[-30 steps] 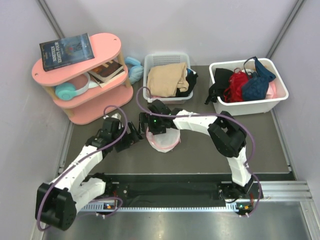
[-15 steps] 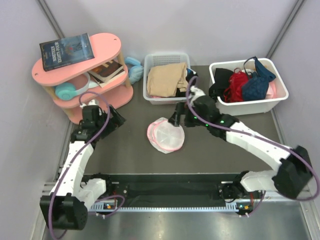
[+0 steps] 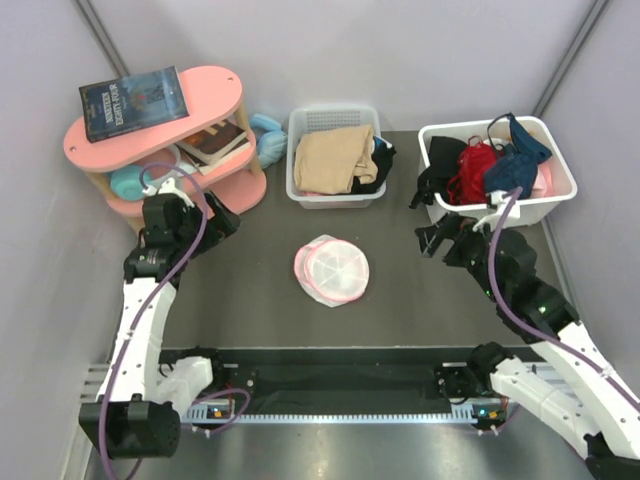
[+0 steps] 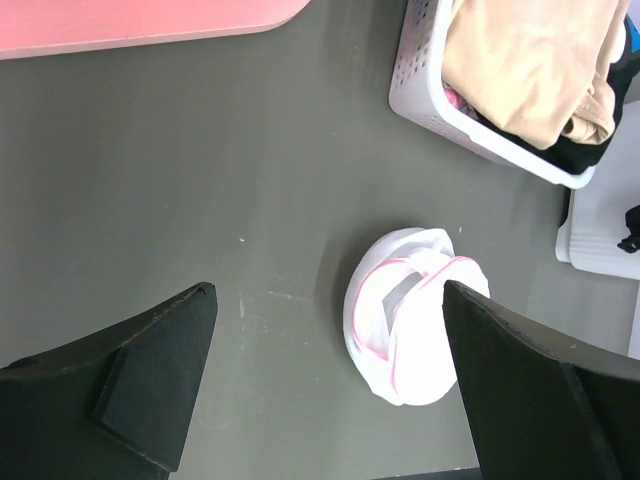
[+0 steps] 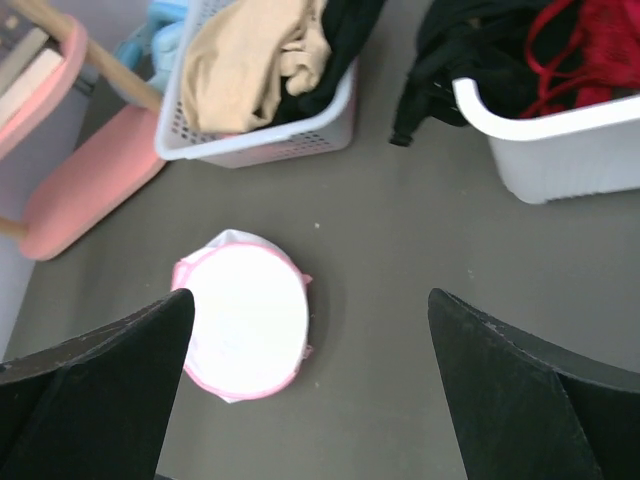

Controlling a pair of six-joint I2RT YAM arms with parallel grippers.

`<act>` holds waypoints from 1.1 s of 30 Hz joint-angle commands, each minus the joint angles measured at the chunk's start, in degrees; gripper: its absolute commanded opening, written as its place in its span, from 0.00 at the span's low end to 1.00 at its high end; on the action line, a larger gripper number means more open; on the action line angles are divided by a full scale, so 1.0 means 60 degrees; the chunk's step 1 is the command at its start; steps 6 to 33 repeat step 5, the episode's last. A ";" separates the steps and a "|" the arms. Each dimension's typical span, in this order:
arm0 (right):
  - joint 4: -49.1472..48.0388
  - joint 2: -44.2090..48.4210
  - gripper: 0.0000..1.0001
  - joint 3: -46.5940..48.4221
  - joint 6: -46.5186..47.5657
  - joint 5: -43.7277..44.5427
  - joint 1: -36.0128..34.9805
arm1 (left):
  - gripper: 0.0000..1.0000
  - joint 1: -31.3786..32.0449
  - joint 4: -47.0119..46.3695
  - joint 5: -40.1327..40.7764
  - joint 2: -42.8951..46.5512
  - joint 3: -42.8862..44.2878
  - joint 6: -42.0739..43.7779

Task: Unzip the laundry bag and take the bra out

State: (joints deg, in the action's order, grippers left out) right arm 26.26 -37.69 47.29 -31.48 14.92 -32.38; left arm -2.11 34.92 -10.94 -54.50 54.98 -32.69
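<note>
Top external view: the bag [image 3: 331, 271] lies flat on the dark table [image 3: 250, 300], between the two arms and touching neither. The left gripper [image 3: 214, 222] hangs near the pink shelf [image 3: 215, 90], jaws spread wide and empty. The right gripper [image 3: 434, 238], also wide apart and empty, sits just in front of the right bin [image 3: 540, 212]. In that bin the bra [image 3: 515, 160] rests beside a red garment [image 3: 470, 172], with a black one [image 3: 430, 185] spilling over the rim. A second bin [image 3: 335, 118] holding tan cloth [image 3: 330, 158] stands behind the bag.
</note>
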 commanded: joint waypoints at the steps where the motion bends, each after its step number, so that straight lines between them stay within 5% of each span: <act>1: 0.0676 0.0320 1.00 -0.0206 0.0091 0.0941 0.0094 | 0.99 0.0015 -0.0018 -0.0271 0.0119 0.0197 0.0262; 33: 0.0589 0.0219 1.00 -0.0016 0.0617 0.0445 0.0065 | 0.99 0.0015 0.0025 -0.0228 0.0279 0.0299 0.0160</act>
